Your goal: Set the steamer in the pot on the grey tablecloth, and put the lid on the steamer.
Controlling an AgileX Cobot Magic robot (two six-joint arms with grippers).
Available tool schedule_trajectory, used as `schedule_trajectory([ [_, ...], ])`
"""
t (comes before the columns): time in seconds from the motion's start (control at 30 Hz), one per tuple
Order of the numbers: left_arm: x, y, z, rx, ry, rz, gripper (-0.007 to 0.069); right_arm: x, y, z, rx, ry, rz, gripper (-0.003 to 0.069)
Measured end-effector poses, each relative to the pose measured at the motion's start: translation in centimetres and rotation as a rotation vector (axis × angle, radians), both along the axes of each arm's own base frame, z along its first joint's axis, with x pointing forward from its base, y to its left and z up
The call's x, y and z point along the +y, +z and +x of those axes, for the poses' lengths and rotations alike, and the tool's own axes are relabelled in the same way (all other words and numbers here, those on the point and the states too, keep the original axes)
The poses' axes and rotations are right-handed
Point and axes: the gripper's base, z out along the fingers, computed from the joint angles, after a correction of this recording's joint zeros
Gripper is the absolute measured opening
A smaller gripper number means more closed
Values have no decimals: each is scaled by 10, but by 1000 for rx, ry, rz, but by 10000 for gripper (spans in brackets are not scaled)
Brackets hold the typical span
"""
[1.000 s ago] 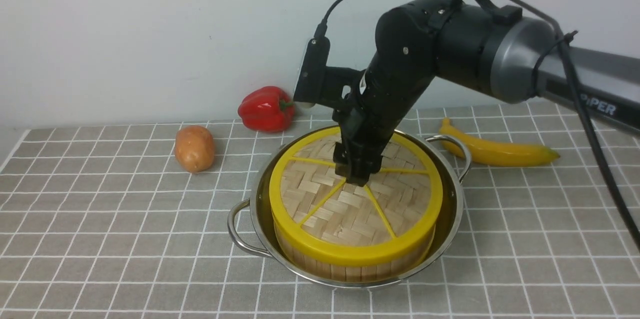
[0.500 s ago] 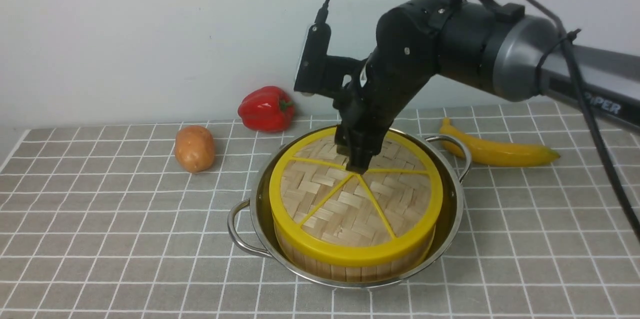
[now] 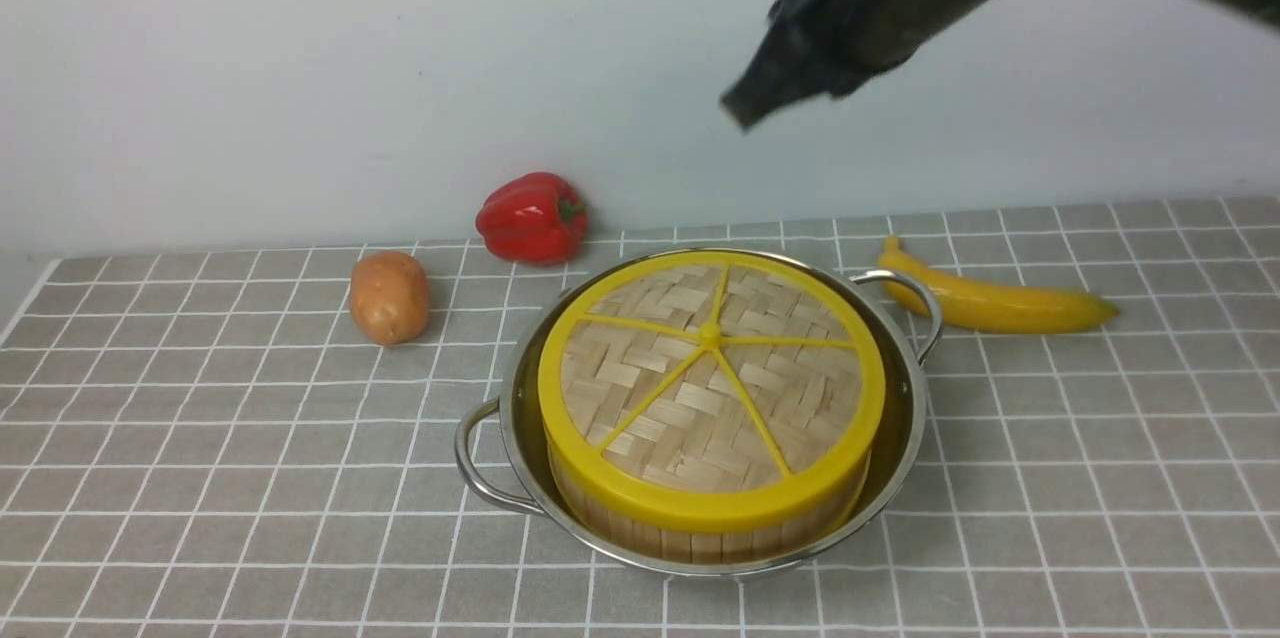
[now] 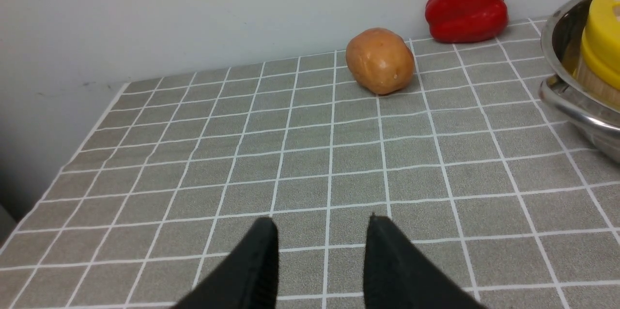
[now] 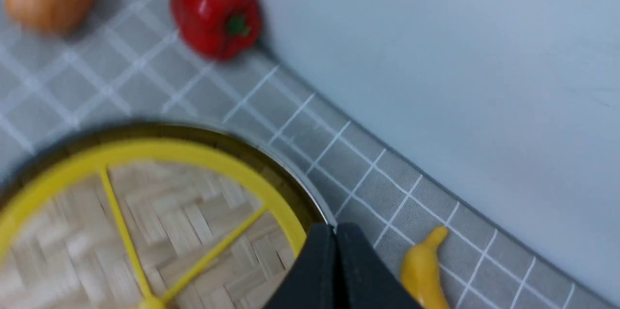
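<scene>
Looks basically done: the lid (image 3: 712, 388) sits flat on the steamer (image 3: 700, 528), which is inside the pot (image 3: 905, 438) on the grey tablecloth (image 3: 200, 438). Right end effector (image 5: 336, 241) is pinched closed, empty, high above and behind-right of the lid. Left end effector (image 4: 320, 246) is partly spread, empty, off to the pot's left.

A potato (image 3: 389, 296), red pepper (image 3: 531, 217) and banana (image 3: 994, 302) lie apart near the wall (image 3: 300, 68).
</scene>
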Motion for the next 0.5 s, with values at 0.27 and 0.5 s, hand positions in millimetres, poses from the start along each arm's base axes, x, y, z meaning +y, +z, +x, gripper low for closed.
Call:
schedule_trajectory([
  [0.27,0,0,0,0,0,0,243,-10,25,-15,21,-175,235,-3],
  [0.5,0,0,0,-1,0,0,243,-27,28,-18,-31,-204,172,12],
])
